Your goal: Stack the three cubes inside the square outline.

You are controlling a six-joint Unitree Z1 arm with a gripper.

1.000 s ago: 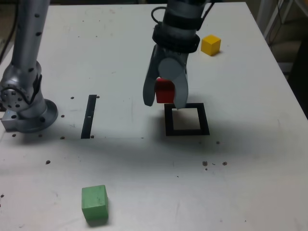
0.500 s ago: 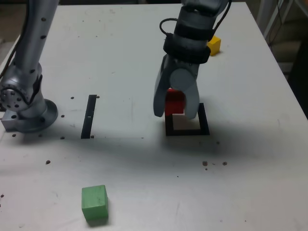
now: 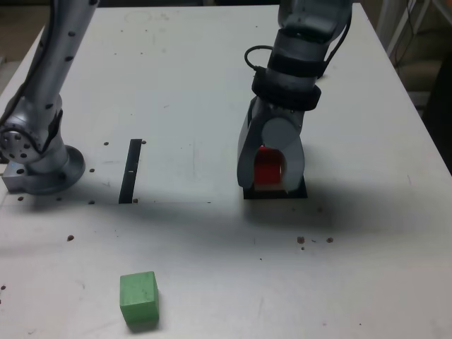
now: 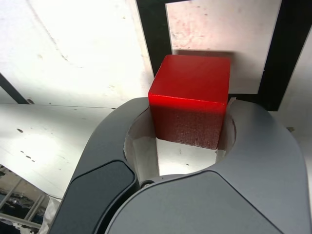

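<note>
Now hand (image 3: 270, 169) clamped on red cube (image 4: 191, 97) — cube between jaws, over square outline (image 4: 155, 34).

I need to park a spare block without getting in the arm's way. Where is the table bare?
Bare table lies on the exterior view's right of the green cube, and between the black strip and the square outline. The outline is crowded: the pincer holds the red cube over it.

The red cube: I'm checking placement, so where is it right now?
In the exterior view the red cube sits right of centre, gripped in the hand directly over the square outline; whether it touches down is unclear.
</note>
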